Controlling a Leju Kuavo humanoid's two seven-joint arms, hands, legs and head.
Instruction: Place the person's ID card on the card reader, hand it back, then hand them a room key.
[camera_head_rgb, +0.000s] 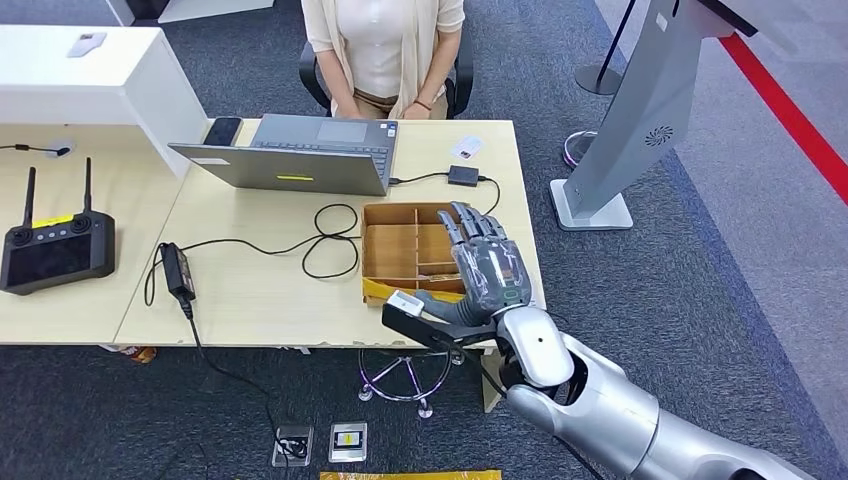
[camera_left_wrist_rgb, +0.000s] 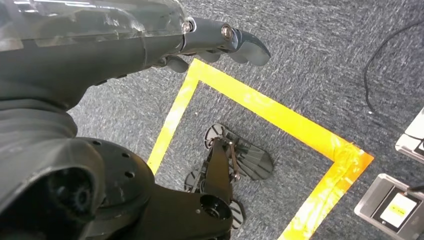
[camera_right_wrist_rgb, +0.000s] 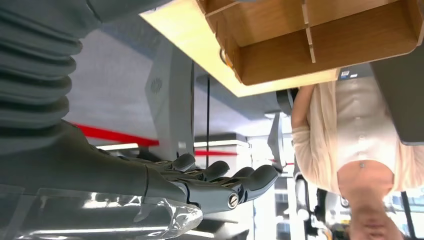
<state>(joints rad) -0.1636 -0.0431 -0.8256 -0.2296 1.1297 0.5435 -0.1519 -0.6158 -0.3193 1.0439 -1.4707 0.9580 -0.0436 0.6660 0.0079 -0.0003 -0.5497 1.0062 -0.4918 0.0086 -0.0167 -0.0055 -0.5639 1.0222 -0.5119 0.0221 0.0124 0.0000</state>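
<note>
- The right robot hand (camera_head_rgb: 487, 262) hung over the wooden divided tray (camera_head_rgb: 392, 250) at the near right of the surface (camera_head_rgb: 250, 290), fingers stretched out and a little apart, holding nothing that I could see.
- From the right wrist view the fingers (camera_right_wrist_rgb: 220, 175) lay straight and side by side, with no card between them.
- A small white card (camera_head_rgb: 466, 148) lay on the far right of the surface, just beyond a small black adapter in the laptop's power cable; whether this was the ID card or something else I could not tell.
- A person (camera_head_rgb: 383, 50) sat at the far side behind an open laptop (camera_head_rgb: 300, 155), hands down by the lap, not reaching out.
- My guess is that the robot was at the room-key step, or getting ready for it: the hand was poised above the tray where keys might be kept, though I could not make out any key in the compartments.
- The next move would call for lowering the fingers into one compartment and pinching a thin flat thing, awkward against the dividers.
- The left robot hand (camera_left_wrist_rgb: 220, 42) hung down by the robot's side over the carpet, fingers held loosely straight, nothing in it.
</note>
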